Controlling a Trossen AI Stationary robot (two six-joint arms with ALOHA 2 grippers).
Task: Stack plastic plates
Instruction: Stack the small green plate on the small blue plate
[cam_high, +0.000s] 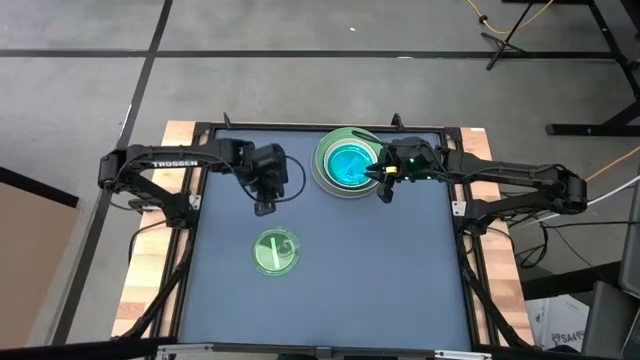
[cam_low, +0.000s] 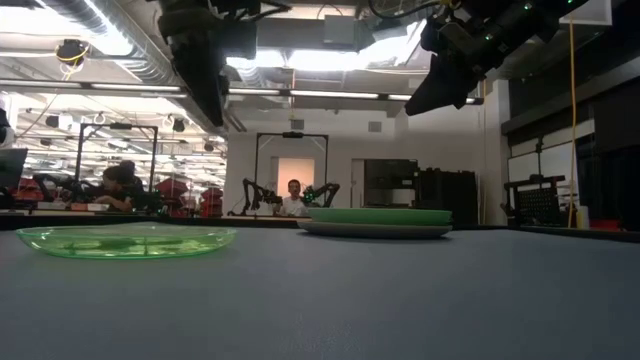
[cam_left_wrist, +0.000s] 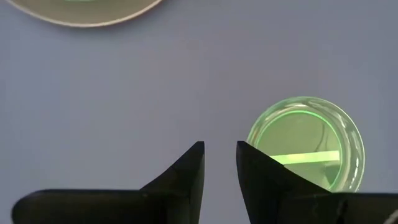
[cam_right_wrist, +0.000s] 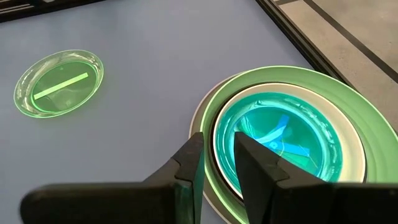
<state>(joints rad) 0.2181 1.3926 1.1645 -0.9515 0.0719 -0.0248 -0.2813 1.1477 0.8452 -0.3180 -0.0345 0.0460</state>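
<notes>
A stack of plastic plates (cam_high: 347, 163) stands at the table's far middle. A large grey plate (cam_low: 375, 231) is at its bottom, with a light green one (cam_right_wrist: 373, 124) on it. A white rim (cam_right_wrist: 348, 163) shows above that, and translucent blue-green plates (cam_right_wrist: 292, 140) lie on top. One small translucent green plate (cam_high: 275, 250) rests flat on the mat nearer the front. My left gripper (cam_high: 264, 207) hangs open, high between the stack and this plate (cam_left_wrist: 308, 146). My right gripper (cam_high: 384, 190) hangs open above the stack's right near rim, empty.
The dark blue mat (cam_high: 380, 280) has free room at the front and right. A black frame (cam_high: 455, 210) and wooden boards (cam_high: 150, 280) edge the table. In the low view, people sit in the room far behind the table.
</notes>
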